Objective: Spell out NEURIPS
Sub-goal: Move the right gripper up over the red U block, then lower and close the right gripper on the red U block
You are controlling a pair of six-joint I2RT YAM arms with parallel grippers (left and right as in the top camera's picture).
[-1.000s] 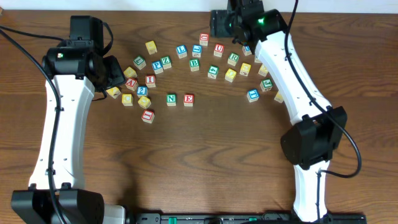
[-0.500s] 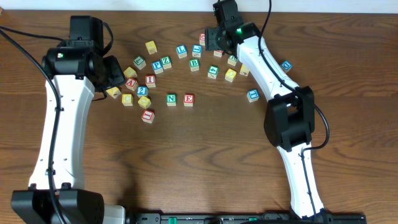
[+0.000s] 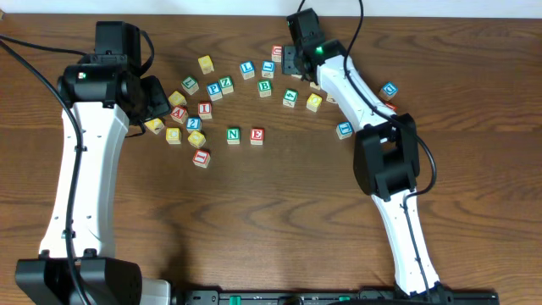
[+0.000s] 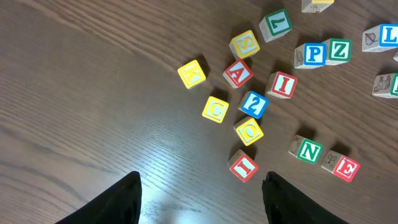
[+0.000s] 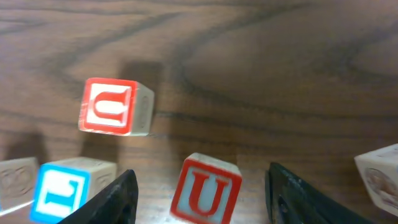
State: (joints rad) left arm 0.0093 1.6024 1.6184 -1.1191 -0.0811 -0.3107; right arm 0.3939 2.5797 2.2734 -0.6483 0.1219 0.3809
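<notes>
so the table [image 3: 254, 220] is dark brown woodgrain, the N cube [image 3: 234, 134] has a green frame and letter, the E cube [image 3: 257, 135] and U cube [image 5: 206, 190] are both red-framed on pale wood, the K cube [image 4: 192, 73] is bright yellow and the 2 cube [image 4: 253, 103] is blue.

Left arm [image 3: 85, 169]: I am wearing long, smooth white shells between blocky black joint housings.
Right arm [image 3: 356, 85]: I am wearing the same white shells, and a bulky black elbow housing [image 3: 385, 161] is breaking them up.
Left lamp [image 3: 82, 74]: a small green light is glowing on my black wrist housing.
Right lamp [image 3: 320, 49]: a matching green light is glowing here.
Cables [image 3: 483, 203]: thin black leads are running off my joints and along the white shells.
Base [image 3: 76, 284]: I am sitting on a squat black block.
Left gripper [image 4: 200, 186]: I am showing two matte black fingers [image 4: 118, 199] with rounded edges.
Right gripper [image 5: 200, 179]: my fingers [image 5: 118, 199] are looking equally black and plain.
</notes>
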